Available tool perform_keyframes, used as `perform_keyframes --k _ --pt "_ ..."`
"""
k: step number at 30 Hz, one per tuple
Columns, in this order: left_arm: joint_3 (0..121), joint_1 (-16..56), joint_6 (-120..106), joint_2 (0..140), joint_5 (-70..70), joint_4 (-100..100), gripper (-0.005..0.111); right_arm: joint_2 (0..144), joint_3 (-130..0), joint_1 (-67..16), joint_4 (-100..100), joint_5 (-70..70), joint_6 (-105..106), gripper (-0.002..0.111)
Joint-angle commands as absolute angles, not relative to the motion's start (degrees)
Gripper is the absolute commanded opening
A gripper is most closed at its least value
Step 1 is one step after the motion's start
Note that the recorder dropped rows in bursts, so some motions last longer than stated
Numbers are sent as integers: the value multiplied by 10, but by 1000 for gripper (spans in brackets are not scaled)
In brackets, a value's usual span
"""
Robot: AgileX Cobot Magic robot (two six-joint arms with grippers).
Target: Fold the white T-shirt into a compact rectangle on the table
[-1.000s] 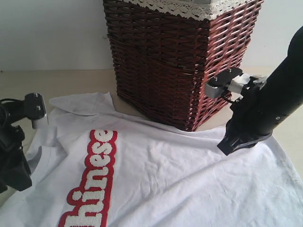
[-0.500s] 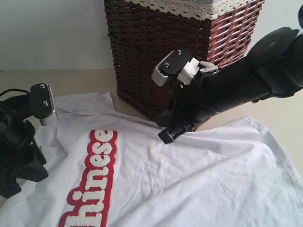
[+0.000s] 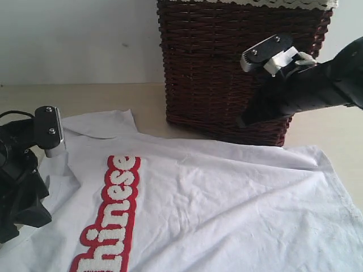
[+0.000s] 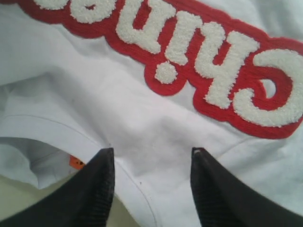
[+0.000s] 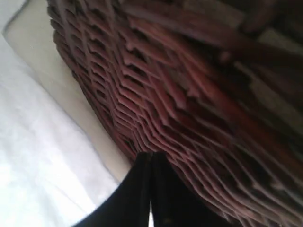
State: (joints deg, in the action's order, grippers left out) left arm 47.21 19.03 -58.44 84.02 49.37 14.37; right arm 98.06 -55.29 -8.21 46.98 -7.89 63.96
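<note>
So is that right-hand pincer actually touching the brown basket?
Touching. In the right wrist view the tips of the shut right pincer meet the weave of the basket near its base, with no gap; the exterior view agrees.

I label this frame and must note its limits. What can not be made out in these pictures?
white T-shirt: exterior view, its lower part is cut off by the bottom edge.
basket: exterior view, its top is cut off by the upper edge, so the inside is hidden.
orange tag: left wrist view, mostly hidden under the shirt's neck edge.
right gripper: right wrist view, blurred; contact with the basket is unclear.
</note>
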Motion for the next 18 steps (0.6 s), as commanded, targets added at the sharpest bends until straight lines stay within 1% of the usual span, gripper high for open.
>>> perform_keyframes --k 1,2,4,5,7,10,12,15,16,18 --pt "468 194 -592 836 496 140 50 949 -564 -45 207 -257 607 0" --pt "467 194 -620 836 493 139 50 936 -564 -54 66 -358 586 0" --pt "467 194 -681 836 484 138 50 911 -564 -67 -24 -466 544 0" --pt "467 194 -718 838 484 133 50 899 -564 -67 -17 -521 539 0" --pt "466 194 -752 851 484 108 50 887 -564 -67 10 -583 539 0" --pt "466 194 -814 879 467 114 51 879 -563 -67 19 -604 536 1" --pt "466 194 -821 891 453 116 57 874 -563 -67 33 -602 536 10" --pt "466 194 -821 897 427 116 74 872 -563 -67 35 -596 537 32" --pt "466 194 -821 900 421 116 80 872 -563 -67 35 -593 537 44" --pt "466 194 -821 905 420 116 83 873 -562 -67 35 -584 539 58"
